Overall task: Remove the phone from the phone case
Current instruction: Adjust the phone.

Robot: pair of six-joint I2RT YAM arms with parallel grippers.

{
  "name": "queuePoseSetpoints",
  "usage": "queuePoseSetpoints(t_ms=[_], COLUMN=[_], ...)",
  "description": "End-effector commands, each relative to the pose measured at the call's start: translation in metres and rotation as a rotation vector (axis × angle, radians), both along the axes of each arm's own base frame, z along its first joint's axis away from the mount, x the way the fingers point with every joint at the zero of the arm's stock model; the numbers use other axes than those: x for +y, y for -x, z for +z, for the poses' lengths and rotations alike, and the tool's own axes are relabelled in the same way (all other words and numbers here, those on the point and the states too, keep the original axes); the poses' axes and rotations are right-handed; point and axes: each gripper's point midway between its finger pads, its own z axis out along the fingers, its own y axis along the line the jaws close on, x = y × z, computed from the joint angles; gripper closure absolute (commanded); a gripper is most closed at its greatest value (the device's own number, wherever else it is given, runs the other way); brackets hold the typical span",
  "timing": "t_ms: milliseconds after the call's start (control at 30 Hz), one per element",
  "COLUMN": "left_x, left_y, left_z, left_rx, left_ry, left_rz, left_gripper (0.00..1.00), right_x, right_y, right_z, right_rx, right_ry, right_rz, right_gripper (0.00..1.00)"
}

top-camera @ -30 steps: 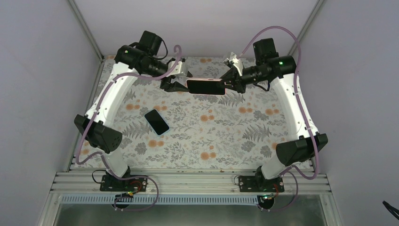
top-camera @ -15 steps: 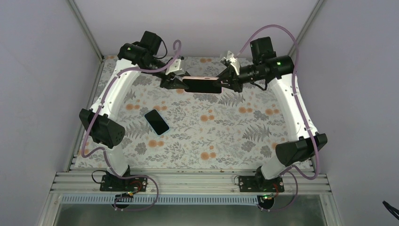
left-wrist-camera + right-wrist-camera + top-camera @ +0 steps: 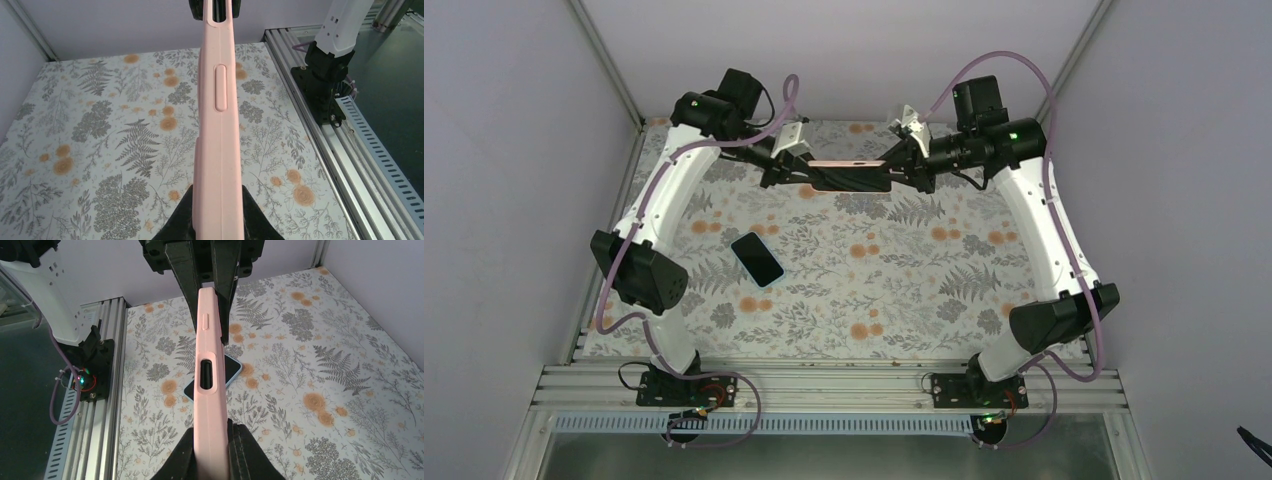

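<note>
A pink phone case (image 3: 849,172) hangs in the air over the back of the table, held lengthwise between both arms. It is tilted, so from above its pink side and a dark face show. My left gripper (image 3: 809,175) is shut on its left end, the fingers (image 3: 180,220) pressing both flat sides. My right gripper (image 3: 892,170) is shut on the other end (image 3: 207,405). A dark-screened phone (image 3: 757,259) with a light blue edge lies flat on the table, also visible under the case (image 3: 234,371). Whether the pink case has anything inside it, I cannot tell.
The floral table mat (image 3: 904,290) covers the work surface. An aluminium rail (image 3: 824,385) with both arm bases runs along the near edge. Plain walls close off the back and both sides.
My left gripper has shut on the left end of the case. The case has tipped from face-up towards edge-on and shifted slightly back.
</note>
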Motion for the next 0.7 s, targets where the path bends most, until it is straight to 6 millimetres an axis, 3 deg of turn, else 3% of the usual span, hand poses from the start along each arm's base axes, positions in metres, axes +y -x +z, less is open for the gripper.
queuePoseSetpoints(t_ms=[0,33,67,100,167,333,667], left_x=[-0.006,-0.006,-0.006,-0.006,-0.004,0.000,0.006], left_y=[0.019,0.020,0.021,0.021,0.022,0.029,0.028], left_z=[0.025,0.027,0.028,0.031,0.034,0.036,0.010], left_rx=[-0.088,-0.091,-0.095,-0.102,-0.122,-0.161,-0.167], left_ry=[0.093,0.098,0.099,0.100,0.095,0.088,0.006], left_rz=[-0.083,-0.085,-0.085,-0.084,-0.080,-0.085,-0.065], left_gripper=[0.98,0.98,0.98,0.98,0.98,0.98,0.98], right_x=[0.005,0.005,0.004,0.002,-0.002,-0.011,-0.018], right_y=[0.004,0.005,0.007,0.010,0.010,0.019,0.024], right_z=[0.026,0.025,0.023,0.018,0.012,-0.009,-0.009], right_rx=[-0.017,-0.018,-0.015,-0.005,-0.009,-0.020,0.003], right_ry=[-0.085,-0.081,-0.071,-0.051,-0.015,0.049,0.021], right_rz=[0.017,0.016,0.017,0.021,0.009,-0.002,0.017], right_gripper=[0.94,0.72,0.45,0.27,0.15,0.04,0.06])
